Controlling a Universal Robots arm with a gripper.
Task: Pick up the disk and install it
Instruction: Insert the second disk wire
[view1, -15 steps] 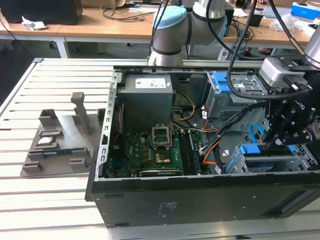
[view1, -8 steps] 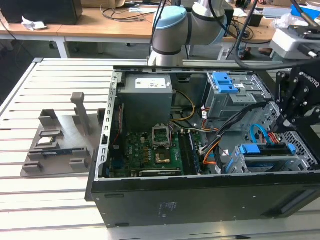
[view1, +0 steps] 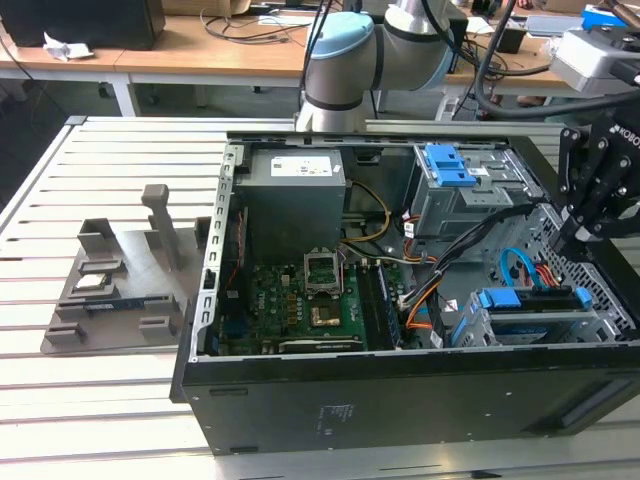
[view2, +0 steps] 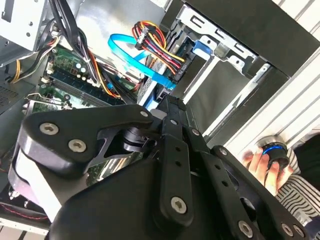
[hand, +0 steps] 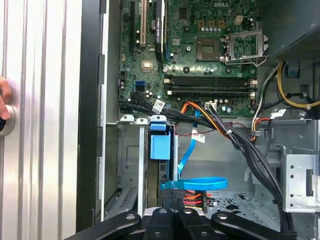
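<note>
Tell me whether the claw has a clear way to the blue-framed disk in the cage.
Probably yes: the claw hangs over the open case, close above the disk, with nothing solid between them. The blue cable runs close by and might snag.

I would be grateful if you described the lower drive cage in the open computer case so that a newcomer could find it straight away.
Start at the open computer case on the slatted table. Look past the green motherboard towards the exterior view's right, in the case's near corner beneath the gripper. The lower drive cage sits there, its long blue strip on top distinguishing it from the upper cage.
</note>
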